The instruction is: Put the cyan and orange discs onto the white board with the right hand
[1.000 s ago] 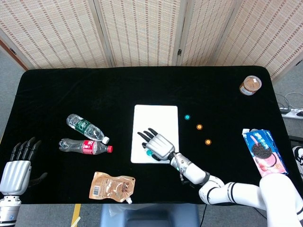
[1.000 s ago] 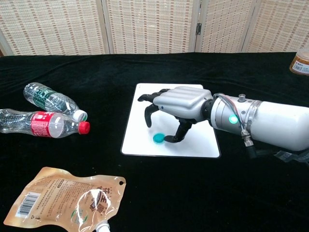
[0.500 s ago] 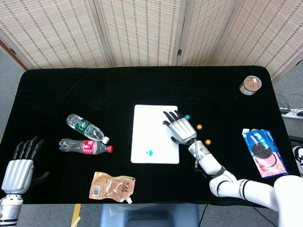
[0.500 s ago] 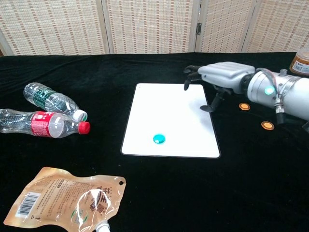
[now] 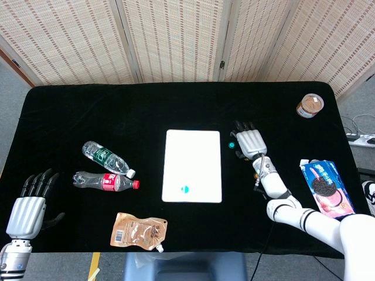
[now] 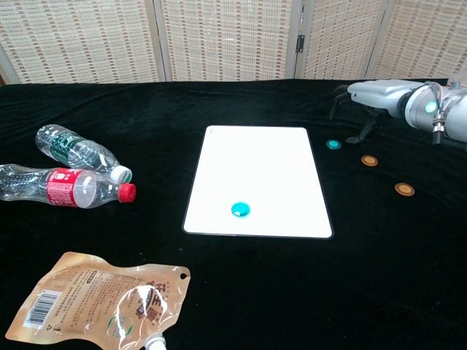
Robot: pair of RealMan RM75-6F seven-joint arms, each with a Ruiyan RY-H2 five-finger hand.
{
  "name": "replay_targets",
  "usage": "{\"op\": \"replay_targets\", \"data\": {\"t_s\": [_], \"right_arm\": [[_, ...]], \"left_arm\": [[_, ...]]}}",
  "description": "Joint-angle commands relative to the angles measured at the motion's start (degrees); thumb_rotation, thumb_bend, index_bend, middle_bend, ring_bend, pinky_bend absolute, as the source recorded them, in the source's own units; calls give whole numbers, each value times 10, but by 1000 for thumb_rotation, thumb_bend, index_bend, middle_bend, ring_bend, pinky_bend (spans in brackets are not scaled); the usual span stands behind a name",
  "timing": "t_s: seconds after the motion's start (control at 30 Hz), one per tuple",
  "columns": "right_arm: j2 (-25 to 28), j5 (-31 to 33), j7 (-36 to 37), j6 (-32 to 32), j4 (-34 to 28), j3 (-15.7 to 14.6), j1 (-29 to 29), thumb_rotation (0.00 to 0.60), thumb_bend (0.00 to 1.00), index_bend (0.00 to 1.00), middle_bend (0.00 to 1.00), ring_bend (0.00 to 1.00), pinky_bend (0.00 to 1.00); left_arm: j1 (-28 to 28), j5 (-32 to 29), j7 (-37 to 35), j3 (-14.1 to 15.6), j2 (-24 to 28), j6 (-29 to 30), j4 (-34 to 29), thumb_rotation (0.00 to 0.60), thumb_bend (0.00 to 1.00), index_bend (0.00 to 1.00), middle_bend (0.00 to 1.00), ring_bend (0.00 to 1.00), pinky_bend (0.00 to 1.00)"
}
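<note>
A white board [image 5: 193, 165] [image 6: 255, 179] lies at the table's middle with one cyan disc [image 5: 186, 188] [image 6: 241, 210] on its near part. A second cyan disc [image 5: 231, 144] [image 6: 333, 144] lies on the black cloth just right of the board. Two orange discs [image 6: 370, 160] [image 6: 404, 189] lie further right; in the head view my right arm covers them. My right hand [image 5: 248, 141] [image 6: 372, 98] hovers over this group, fingers apart, holding nothing. My left hand [image 5: 28, 208] hovers open at the near left edge.
Two plastic bottles [image 5: 107, 157] [image 5: 105, 181] lie left of the board. A brown pouch [image 5: 139, 231] sits near the front edge. A jar [image 5: 310, 105] stands at the far right and a cookie packet [image 5: 328, 188] lies at the right edge.
My right hand left the cyan disc on the board and swung right and away, now above the loose discs beside the board. The left hand drifted slightly.
</note>
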Motion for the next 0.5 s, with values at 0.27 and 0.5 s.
{"op": "replay_targets", "data": {"t_s": [0.27, 0.5], "right_arm": [[-56, 58, -25, -42, 92, 3, 41, 600, 404, 377, 48, 0, 0], [-79, 73, -31, -57, 135, 0, 54, 600, 405, 381, 50, 0, 0]], "left_arm": [[-1, -6, 0, -1, 0, -2, 1, 600, 196, 66, 36, 35, 0], [-1, -8, 2, 0, 0, -3, 0, 600, 196, 66, 36, 35, 0]]}}
